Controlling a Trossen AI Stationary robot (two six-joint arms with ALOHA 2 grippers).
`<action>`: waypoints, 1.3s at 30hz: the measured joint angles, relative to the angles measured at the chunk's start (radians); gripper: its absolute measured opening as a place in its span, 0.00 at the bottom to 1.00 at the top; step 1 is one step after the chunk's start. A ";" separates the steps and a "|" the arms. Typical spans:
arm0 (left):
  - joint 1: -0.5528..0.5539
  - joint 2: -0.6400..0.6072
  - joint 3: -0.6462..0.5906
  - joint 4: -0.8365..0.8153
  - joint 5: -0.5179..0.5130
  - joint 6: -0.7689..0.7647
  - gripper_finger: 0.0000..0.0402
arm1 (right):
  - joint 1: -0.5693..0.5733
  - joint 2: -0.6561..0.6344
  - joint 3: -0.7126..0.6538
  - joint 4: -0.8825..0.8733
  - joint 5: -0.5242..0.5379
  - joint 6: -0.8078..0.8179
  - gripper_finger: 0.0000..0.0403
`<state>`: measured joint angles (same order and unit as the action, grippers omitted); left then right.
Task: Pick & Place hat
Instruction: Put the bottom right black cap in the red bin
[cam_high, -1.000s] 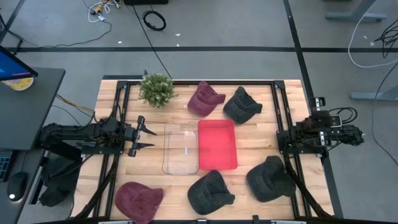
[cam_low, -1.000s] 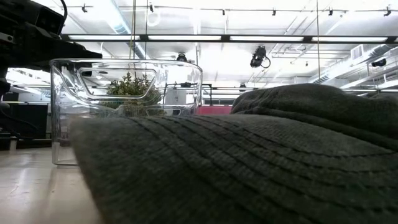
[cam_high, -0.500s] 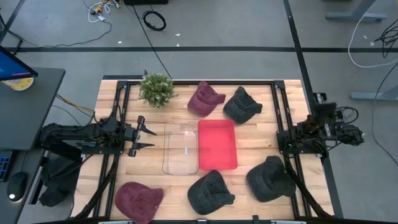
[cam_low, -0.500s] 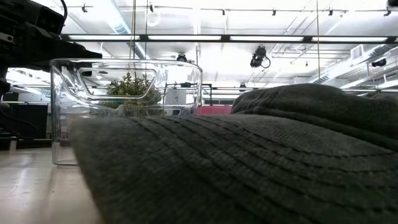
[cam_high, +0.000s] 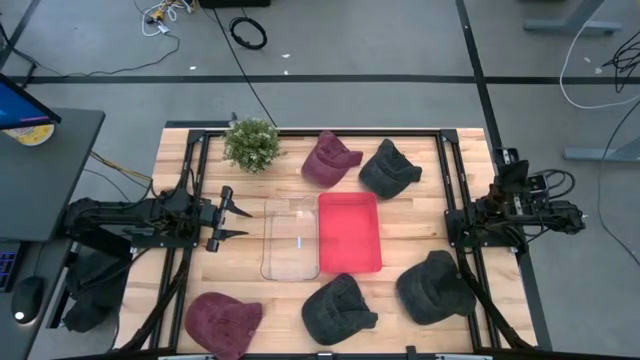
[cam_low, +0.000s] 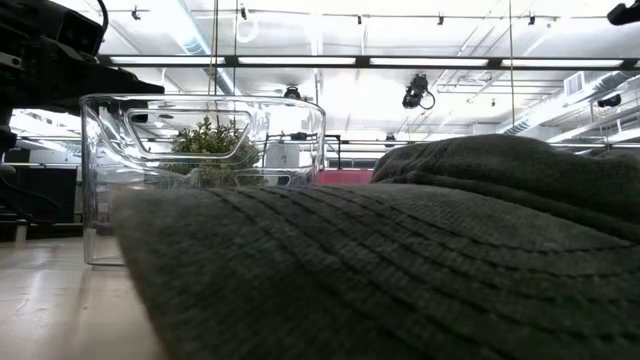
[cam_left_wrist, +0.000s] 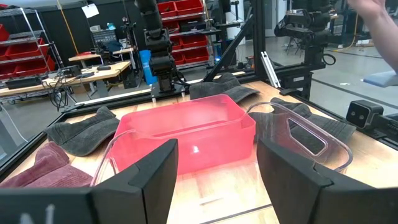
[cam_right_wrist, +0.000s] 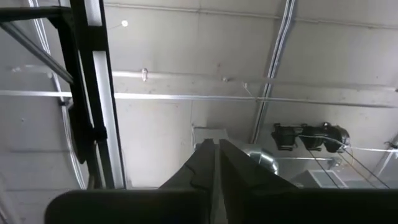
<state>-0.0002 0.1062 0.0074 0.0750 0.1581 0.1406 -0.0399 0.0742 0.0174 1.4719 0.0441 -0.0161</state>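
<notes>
Several hats lie brim-down on the wooden table: a maroon hat (cam_high: 330, 158) and a dark hat (cam_high: 390, 168) at the far side, two dark hats (cam_high: 338, 308) (cam_high: 435, 286) and a maroon hat (cam_high: 222, 322) near the front. My left gripper (cam_high: 234, 220) (cam_left_wrist: 216, 149) hovers open at the table's left, pointing at the clear bin (cam_high: 290, 238) and the red bin (cam_high: 349, 232). My right gripper (cam_right_wrist: 216, 143) is shut, folded back at the table's right edge and pointing at the ceiling. Neither holds anything.
A potted plant (cam_high: 251, 143) stands at the far left corner. The two bins sit side by side mid-table. A dark hat (cam_low: 400, 260) fills the low view's foreground, with the clear bin (cam_low: 200, 170) behind it. Black frame rails (cam_high: 452, 180) run along both sides.
My right arm has shifted at the table's right edge: its wrist has moved a little toward the far edge, and a dark part of it now shows in the low view's top right corner. The left arm and all the hats have stayed put.
</notes>
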 joint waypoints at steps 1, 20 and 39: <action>0.000 0.000 0.000 0.000 0.000 0.000 0.55 | 0.000 0.000 0.000 0.000 0.000 0.022 0.07; 0.000 0.000 0.000 0.000 0.000 0.000 0.55 | 0.000 0.121 0.655 -1.332 -0.126 0.105 0.07; 0.000 0.000 0.000 0.000 0.000 0.000 0.55 | 0.000 0.367 0.795 -1.445 -0.299 0.077 0.07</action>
<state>-0.0002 0.1062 0.0074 0.0749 0.1581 0.1410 -0.0395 0.4415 0.8119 0.0265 -0.2546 0.0610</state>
